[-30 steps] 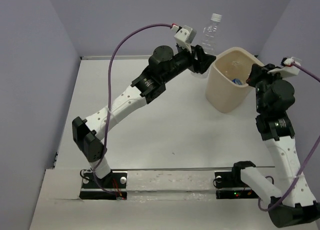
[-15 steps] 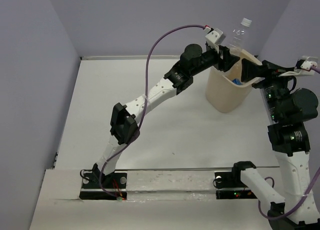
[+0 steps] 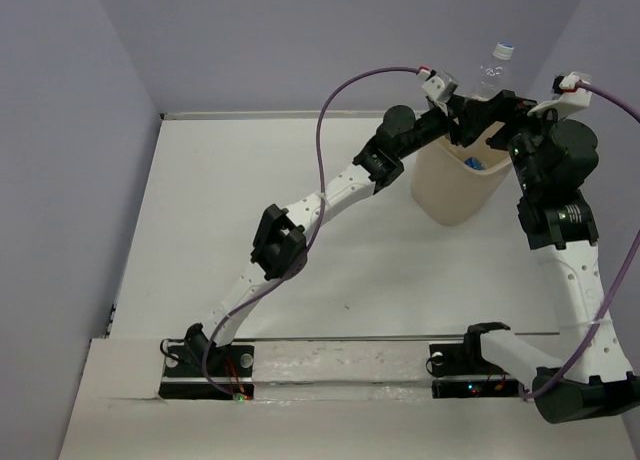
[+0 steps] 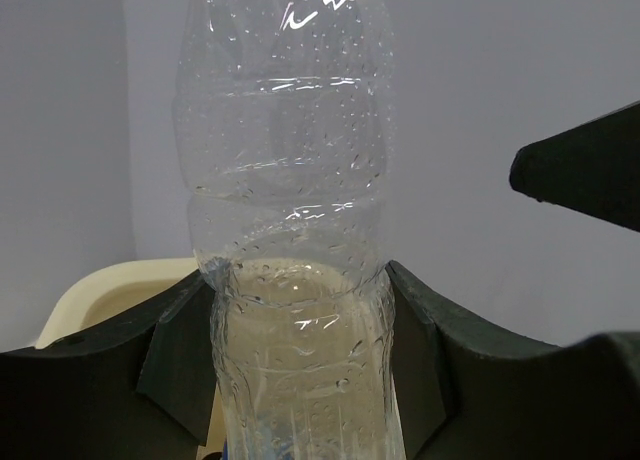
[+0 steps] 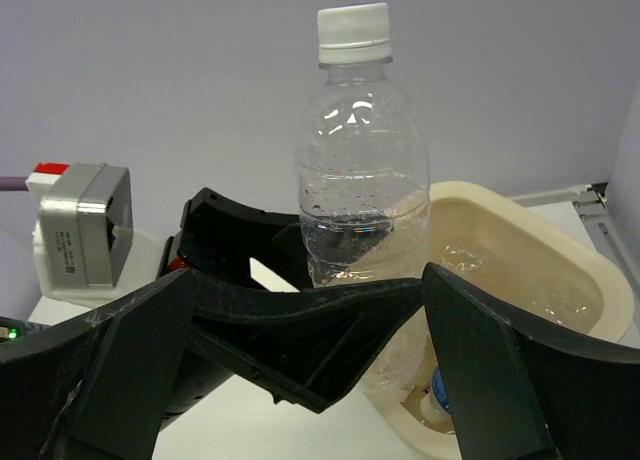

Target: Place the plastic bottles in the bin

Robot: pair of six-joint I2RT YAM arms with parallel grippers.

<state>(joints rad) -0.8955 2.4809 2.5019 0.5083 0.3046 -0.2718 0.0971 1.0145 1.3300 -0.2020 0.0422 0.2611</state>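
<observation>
Top external | left end effector grips bottle over bin | right end effector spread wide beside it | risk: arms clash, bottle misses

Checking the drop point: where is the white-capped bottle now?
Top view, far right: the white-capped bottle stands upright in the left gripper, above the bin.
</observation>
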